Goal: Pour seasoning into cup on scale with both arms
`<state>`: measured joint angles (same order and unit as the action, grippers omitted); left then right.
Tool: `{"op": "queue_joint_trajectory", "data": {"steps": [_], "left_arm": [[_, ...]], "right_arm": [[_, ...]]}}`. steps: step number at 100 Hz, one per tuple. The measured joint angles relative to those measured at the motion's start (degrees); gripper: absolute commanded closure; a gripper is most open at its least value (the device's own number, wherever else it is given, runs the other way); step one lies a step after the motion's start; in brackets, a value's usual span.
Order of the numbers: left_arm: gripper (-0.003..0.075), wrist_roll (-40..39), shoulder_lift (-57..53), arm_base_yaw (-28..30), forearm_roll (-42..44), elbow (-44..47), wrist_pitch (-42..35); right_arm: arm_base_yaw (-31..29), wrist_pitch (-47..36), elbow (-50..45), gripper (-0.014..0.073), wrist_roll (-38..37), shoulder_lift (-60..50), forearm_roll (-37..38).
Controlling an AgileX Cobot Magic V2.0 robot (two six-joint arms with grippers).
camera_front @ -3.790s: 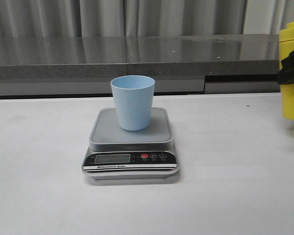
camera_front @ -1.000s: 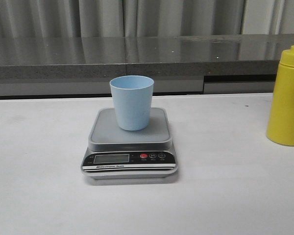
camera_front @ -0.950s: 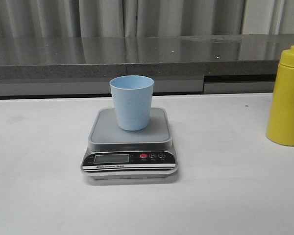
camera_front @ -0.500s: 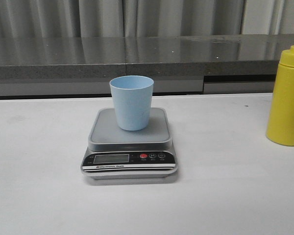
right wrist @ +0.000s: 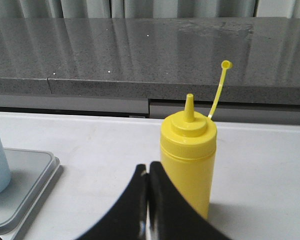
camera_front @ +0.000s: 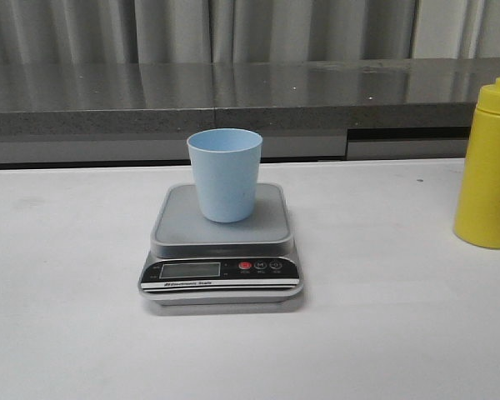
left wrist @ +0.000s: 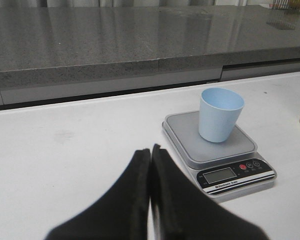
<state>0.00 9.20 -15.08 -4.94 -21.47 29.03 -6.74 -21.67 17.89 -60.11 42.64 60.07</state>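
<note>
The pale blue cup [camera_front: 225, 173] stands upright on the grey platform of the scale [camera_front: 222, 250], mid-table. It also shows in the left wrist view as the cup [left wrist: 220, 114] on the scale [left wrist: 217, 150]. The yellow seasoning bottle [camera_front: 487, 171] stands upright on the table at the far right, nozzle uncapped, cap sticking up on its tether; it is the seasoning bottle [right wrist: 188, 150] in the right wrist view. My left gripper [left wrist: 150, 150] is shut and empty, short of the scale. My right gripper [right wrist: 148, 167] is shut and empty, just in front of the bottle. Neither gripper appears in the front view.
A white table [camera_front: 383, 333] carries everything. Behind it runs a dark grey stone counter [camera_front: 233, 96] with grey curtains beyond. The scale's black front panel has a blank LCD and a red button [camera_front: 245, 266].
The seasoning bottle, earlier held raised at the right edge by the right gripper, stands free on the table. Over the last second nothing has visibly moved.
</note>
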Motion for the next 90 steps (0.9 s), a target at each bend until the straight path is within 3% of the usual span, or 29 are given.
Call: {"op": "queue_joint_trajectory", "data": {"steps": [64,76,90], "left_arm": [[0.0741,0.0,0.0,0.0,0.0,0.0,0.0],[0.0741,0.0,0.0,0.0,0.0,0.0,0.0],[0.0741,0.0,0.0,0.0,0.0,0.0,0.0]], "right_arm": [[0.0,-8.9,-0.1,0.0662,0.0,-0.9,-0.3],[1.2,-3.3,-0.1,0.0662,3.4,-4.8,-5.1],[4.0,1.6,-0.6,0.0662,15.5,-9.5,-16.4]]}}
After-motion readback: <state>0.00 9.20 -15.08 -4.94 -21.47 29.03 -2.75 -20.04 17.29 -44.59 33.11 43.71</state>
